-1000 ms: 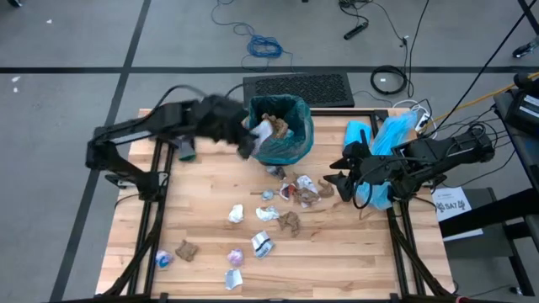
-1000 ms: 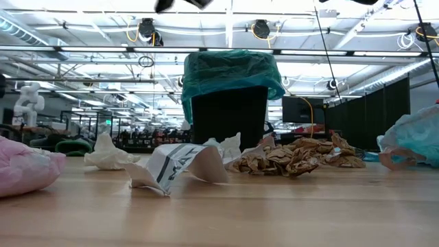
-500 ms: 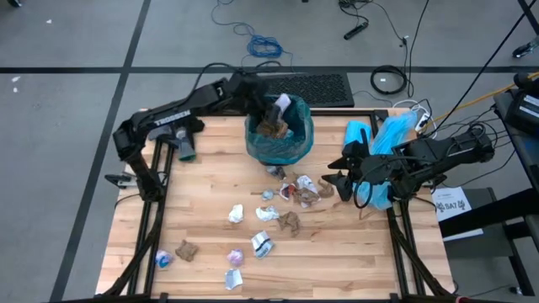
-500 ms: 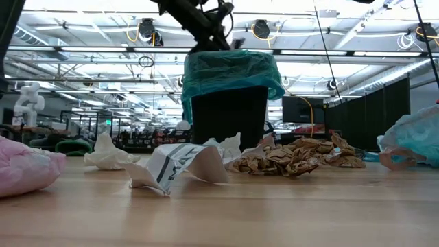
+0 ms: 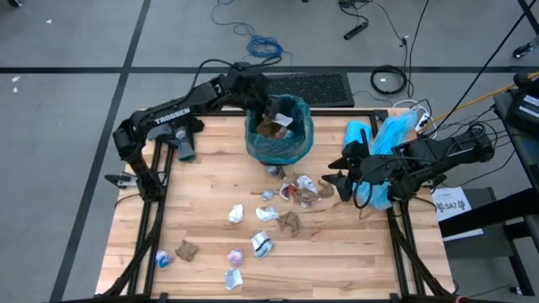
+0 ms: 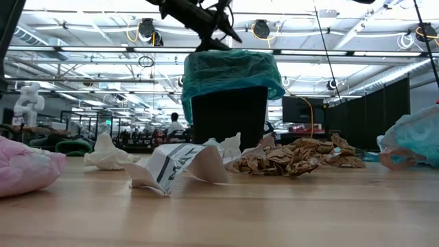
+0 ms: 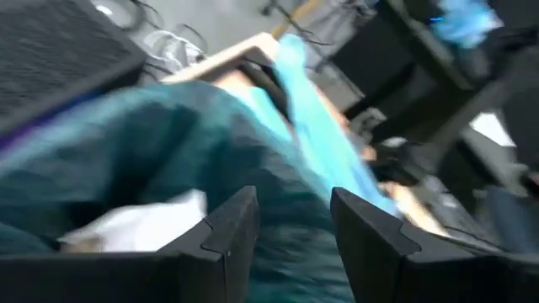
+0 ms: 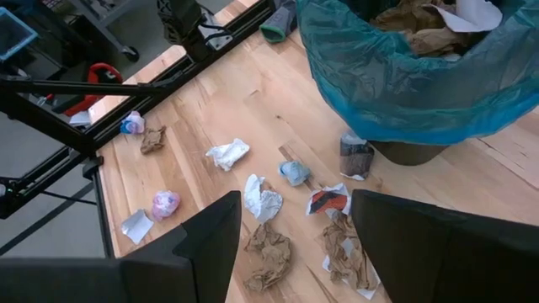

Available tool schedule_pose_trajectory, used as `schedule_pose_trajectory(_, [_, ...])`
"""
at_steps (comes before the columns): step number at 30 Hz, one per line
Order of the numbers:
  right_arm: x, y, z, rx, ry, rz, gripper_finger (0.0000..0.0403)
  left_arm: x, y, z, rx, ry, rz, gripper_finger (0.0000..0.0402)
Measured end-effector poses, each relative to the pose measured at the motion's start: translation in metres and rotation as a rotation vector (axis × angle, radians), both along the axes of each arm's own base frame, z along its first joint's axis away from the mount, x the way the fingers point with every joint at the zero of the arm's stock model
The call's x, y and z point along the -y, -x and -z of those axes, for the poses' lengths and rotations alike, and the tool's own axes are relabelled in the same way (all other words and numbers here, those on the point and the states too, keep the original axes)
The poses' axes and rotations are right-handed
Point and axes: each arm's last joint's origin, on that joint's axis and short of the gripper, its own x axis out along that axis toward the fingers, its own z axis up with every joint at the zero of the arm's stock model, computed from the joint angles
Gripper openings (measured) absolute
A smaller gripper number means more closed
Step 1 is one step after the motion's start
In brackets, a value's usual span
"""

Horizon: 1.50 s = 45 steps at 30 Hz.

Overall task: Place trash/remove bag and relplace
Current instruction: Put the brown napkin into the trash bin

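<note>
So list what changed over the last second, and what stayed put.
The left gripper swung from the bin's left side to above the bag mouth, carrying a white scrap. That scrap now lies inside on the brown wads, and the gripper is open above it. The right gripper, the table's scattered trash and the sky-blue bag stayed as they were.

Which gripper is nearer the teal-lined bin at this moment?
The left. The left gripper is open, hanging over the bag's open mouth at the bin. The right gripper is open too, raised at the table's right side, well clear of the bin.
</note>
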Motion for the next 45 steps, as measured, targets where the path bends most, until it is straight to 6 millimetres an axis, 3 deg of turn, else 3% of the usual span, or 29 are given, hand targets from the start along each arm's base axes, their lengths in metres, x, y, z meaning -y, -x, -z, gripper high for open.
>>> schedule_pose_trajectory(6, [0.001, 0.003, 0.015, -0.101, 0.002, 0.020, 0.0217, 0.033, 0.024, -0.022, -0.054, -0.008, 0.091, 0.0154])
schedule_pose_trajectory(13, [-0.003, 0.003, 0.068, -0.274, -0.137, 0.045, 0.0217, 0.106, 0.071, -0.044, -0.262, 0.014, 0.091, 0.0154])
schedule_pose_trajectory(19, [0.012, 0.007, 0.113, -0.405, -0.258, 0.210, 0.0217, 0.166, 0.106, -0.048, -0.423, 0.073, 0.009, 0.0154])
schedule_pose_trajectory(24, [0.031, 0.005, 0.134, -0.448, -0.302, 0.269, 0.0217, 0.204, 0.125, -0.044, -0.536, 0.053, -0.035, 0.0154])
schedule_pose_trajectory(31, [0.059, -0.008, 0.162, -0.521, -0.353, 0.245, 0.0217, 0.246, 0.140, -0.042, -0.533, -0.021, -0.057, 0.0154])
schedule_pose_trajectory(38, [0.081, -0.026, 0.192, -0.653, -0.367, 0.257, 0.0212, 0.272, 0.149, -0.045, -0.439, -0.107, -0.025, 0.0154])
schedule_pose_trajectory(45, [0.088, -0.045, 0.223, -0.712, -0.422, 0.194, 0.0140, 0.291, 0.162, -0.048, -0.402, -0.104, 0.033, 0.0154])
